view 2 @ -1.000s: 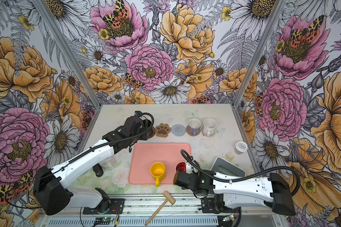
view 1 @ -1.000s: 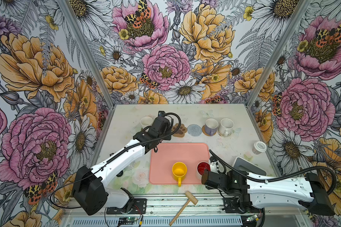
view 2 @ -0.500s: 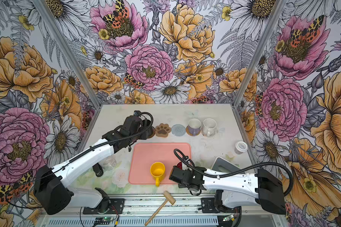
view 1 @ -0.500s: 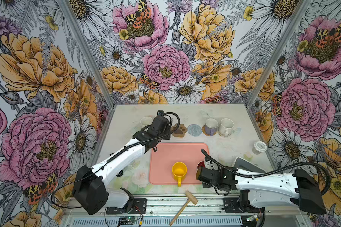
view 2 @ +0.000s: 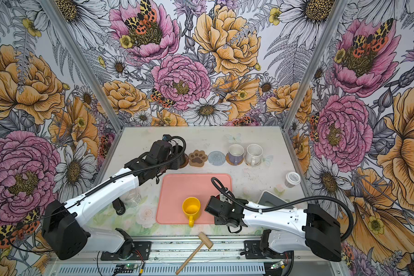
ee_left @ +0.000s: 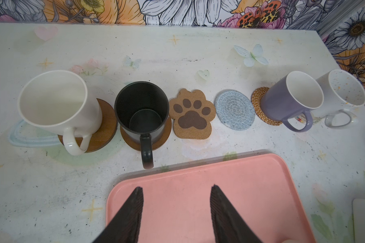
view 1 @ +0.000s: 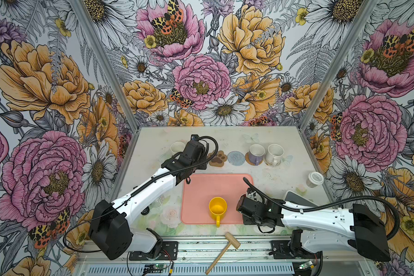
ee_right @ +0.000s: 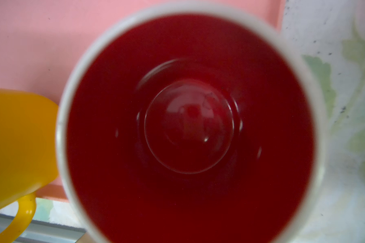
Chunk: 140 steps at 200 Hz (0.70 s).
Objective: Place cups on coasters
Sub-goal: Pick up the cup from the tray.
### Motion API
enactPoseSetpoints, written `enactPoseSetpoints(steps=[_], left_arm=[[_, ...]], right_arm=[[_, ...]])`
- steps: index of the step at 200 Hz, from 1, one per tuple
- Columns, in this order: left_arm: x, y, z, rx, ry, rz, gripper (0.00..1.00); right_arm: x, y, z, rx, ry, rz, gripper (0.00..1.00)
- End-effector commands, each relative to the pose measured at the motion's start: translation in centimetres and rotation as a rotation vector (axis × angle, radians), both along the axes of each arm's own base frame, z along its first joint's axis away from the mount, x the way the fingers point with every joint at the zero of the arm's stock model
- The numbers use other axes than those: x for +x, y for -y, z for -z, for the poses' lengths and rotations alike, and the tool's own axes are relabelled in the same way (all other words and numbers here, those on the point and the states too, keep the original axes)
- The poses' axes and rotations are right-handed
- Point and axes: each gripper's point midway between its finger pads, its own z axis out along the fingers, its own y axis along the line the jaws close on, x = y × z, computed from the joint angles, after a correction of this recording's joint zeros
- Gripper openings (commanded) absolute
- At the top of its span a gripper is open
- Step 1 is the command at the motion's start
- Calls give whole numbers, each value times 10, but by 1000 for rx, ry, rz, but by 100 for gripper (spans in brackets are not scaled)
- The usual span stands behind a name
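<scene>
The right arm is swinging in from the lower right of the frame. Its right end effector [view 1: 244, 203] is now sitting directly over the red-lined cup [ee_right: 190, 126], which a second ago was standing in plain sight at the lower right corner of the pink tray [ee_left: 261, 178]. In both top views the wrist is now covering nearly all of that cup. The right wrist view is looking straight down into its blurred red interior, with the white rim filling the frame. No finger is showing there, so I cannot tell whether the jaws are closing on anything. The cup appears to be standing at that tray corner, just beside the upright yellow cup [view 1: 217, 207].

The left end effector [ee_left: 176, 187] is barely shifting. It is hovering over the tray's upper edge, jaws apart and holding nothing.

Across the upper middle of the surface [ee_left: 198, 52], the white cup [ee_left: 53, 98], black cup [ee_left: 142, 109] and lavender cup [ee_left: 293, 98] are already sitting on coasters. The speckled white cup [ee_left: 343, 92] is standing at the row's right end, its mat hardly showing. The paw-shaped coaster [ee_left: 191, 114] and grey-blue woven coaster [ee_left: 234, 109] are lying bare between them. The right arm's approach is probably setting up a pickup of the fifth cup, with those two free coasters waiting for it and the yellow one.
</scene>
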Motion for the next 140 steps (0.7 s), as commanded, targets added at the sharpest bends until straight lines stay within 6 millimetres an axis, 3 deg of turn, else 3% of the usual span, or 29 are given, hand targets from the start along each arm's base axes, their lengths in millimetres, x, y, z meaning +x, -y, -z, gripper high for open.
enactPoseSetpoints(steps=[1, 46, 60, 140], left_arm=[[3, 1, 5, -10, -7, 2, 53], [4, 0, 6, -11, -12, 1, 53], [5, 0, 6, -12, -13, -2, 53], [7, -4, 5, -13, -10, -10, 53]], right_arm=[[5, -5, 2, 25, 8, 8, 34], [5, -1, 7, 25, -15, 24, 11], [6, -1, 5, 29, -10, 23, 0], [25, -13, -19, 48, 65, -23, 0]])
